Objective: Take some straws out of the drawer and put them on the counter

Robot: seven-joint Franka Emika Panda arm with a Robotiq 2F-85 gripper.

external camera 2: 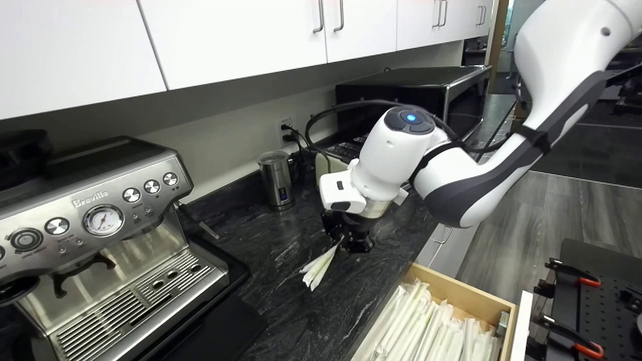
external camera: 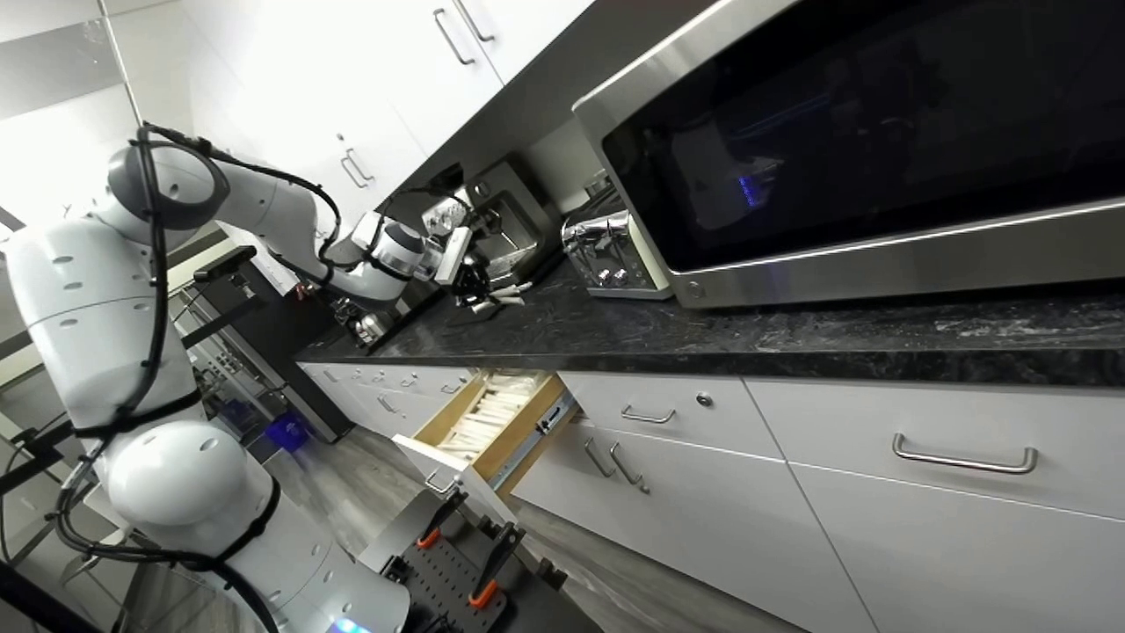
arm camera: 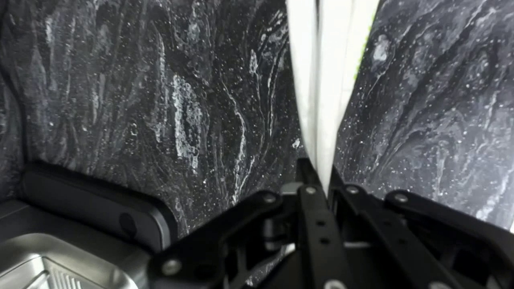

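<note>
Room over counter (external camera 2: 283, 245), espresso machine (external camera 2: 104, 220) alongside

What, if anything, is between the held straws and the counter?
Nothing visible. The fingers hold the wrapped straws over the counter; whether the straws touch it is unclear. The Breville espresso machine stands to one side, not under them.

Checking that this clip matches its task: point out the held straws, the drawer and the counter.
Held straws (arm camera: 337, 72), in the wrist view: white surface, partway along the length in view.
Drawer (external camera: 518, 431), in an exterior view: wooden side wall.
Counter (external camera 2: 301, 235), in an exterior view: bare dark top.
</note>
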